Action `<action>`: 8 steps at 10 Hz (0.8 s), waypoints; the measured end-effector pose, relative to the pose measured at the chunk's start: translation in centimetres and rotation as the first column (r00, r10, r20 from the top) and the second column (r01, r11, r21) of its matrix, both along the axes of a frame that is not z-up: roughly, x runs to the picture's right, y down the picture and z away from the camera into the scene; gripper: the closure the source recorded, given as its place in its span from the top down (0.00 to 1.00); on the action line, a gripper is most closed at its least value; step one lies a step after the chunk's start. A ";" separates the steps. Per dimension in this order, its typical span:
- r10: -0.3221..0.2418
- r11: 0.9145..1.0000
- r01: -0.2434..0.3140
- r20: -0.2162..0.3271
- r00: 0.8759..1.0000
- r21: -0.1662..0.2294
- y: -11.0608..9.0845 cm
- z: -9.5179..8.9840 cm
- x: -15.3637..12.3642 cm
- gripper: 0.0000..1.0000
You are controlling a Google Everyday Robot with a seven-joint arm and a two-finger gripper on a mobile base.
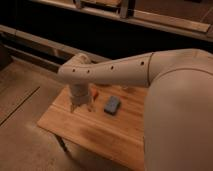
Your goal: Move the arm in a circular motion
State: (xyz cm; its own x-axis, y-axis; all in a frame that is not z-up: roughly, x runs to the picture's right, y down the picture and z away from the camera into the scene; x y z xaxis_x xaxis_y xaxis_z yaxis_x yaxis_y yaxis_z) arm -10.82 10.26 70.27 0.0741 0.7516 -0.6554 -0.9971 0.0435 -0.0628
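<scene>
Cream-white arm [115,70] stretching in from 3 o'clock, bent down at a rounded elbow, tool [80,106] low over wooden counter [100,135], grip partly open, small grey-blue block [112,105] near tool's 3 o'clock

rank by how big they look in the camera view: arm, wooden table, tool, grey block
1. arm, though nearness to the camera inflates it
2. wooden table
3. tool, above the table's left part
4. grey block, to the tool's right
</scene>
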 end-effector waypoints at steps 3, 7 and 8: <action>0.059 0.998 -0.059 0.006 0.998 0.008 -0.9 0.3 -0.9 0.65; 0.289 0.957 -0.288 -0.026 0.957 0.034 -6.6 2.4 0.7 0.65; 0.326 0.945 -0.324 -0.040 0.945 0.041 -7.6 2.9 2.0 0.65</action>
State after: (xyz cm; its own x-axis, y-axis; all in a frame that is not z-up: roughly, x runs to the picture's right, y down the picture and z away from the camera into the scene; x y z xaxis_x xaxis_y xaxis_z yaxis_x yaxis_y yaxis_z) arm -8.79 2.68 73.16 -0.2075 0.7510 -0.6269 -0.9591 -0.2822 -0.0207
